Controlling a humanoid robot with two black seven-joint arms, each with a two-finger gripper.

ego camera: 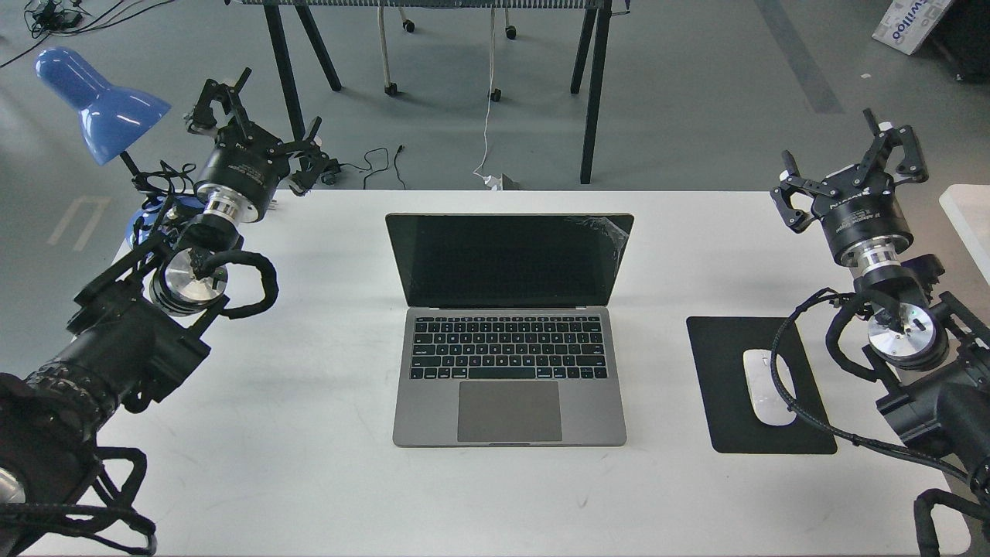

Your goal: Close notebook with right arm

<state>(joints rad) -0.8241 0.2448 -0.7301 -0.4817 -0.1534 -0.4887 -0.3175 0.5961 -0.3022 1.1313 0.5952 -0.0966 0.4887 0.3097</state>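
Observation:
The notebook point(508, 333), a slim grey laptop, lies open in the middle of the white table point(309, 464), its black screen upright and facing me, keys and trackpad showing. My right arm comes in from the right; its gripper point(851, 166) hangs open over the table's far right edge, well to the right of the screen, holding nothing. My left gripper point(259, 128) is open at the far left corner, clear of the notebook.
A black mouse pad point(719, 387) with a white mouse point(767, 387) lies right of the notebook, partly under the right arm's cable. A blue desk lamp point(97, 104) stands at the far left corner. Black table legs stand behind the desk.

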